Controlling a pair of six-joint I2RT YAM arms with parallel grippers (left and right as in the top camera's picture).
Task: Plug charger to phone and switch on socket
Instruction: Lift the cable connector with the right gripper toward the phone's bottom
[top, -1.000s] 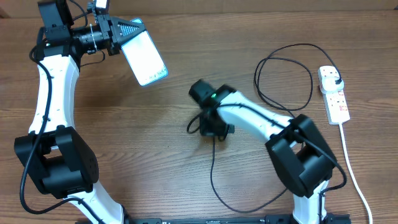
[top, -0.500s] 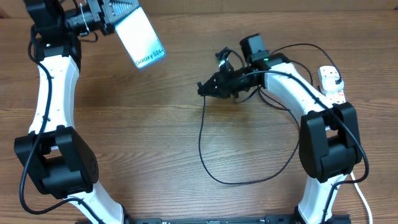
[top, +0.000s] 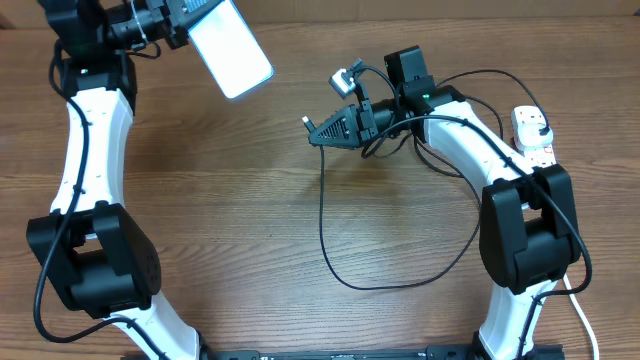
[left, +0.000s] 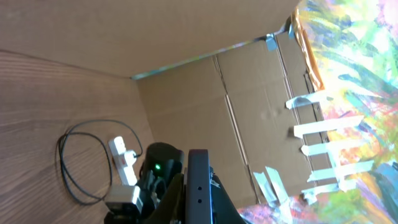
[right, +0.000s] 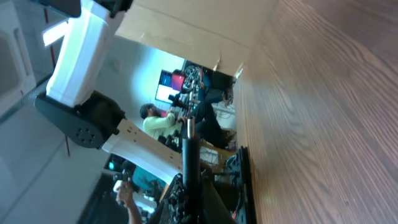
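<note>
My left gripper (top: 190, 12) is shut on the phone (top: 230, 49) and holds it lifted at the far left, its light-blue screen up. In the left wrist view the phone (left: 199, 190) shows edge-on between the jaws. My right gripper (top: 318, 129) is shut on the charger cable (top: 323, 215) near its connector tip (top: 307, 121), held above the table's middle. In the right wrist view the black cable (right: 189, 155) stands between the fingers. The cable loops down across the table and back to the black plug (top: 540, 126) in the white socket strip (top: 537, 152) at the right.
The socket strip's thick white cord (top: 568, 270) runs down the right side. A cardboard wall (left: 205, 93) stands along the table's far edge. A second loop of black cable (top: 470, 85) lies behind the right arm.
My right gripper rose from the table's middle with the cable and swung up and back, shifting slightly left. My left gripper lifted the phone farther back and tilted it.
</note>
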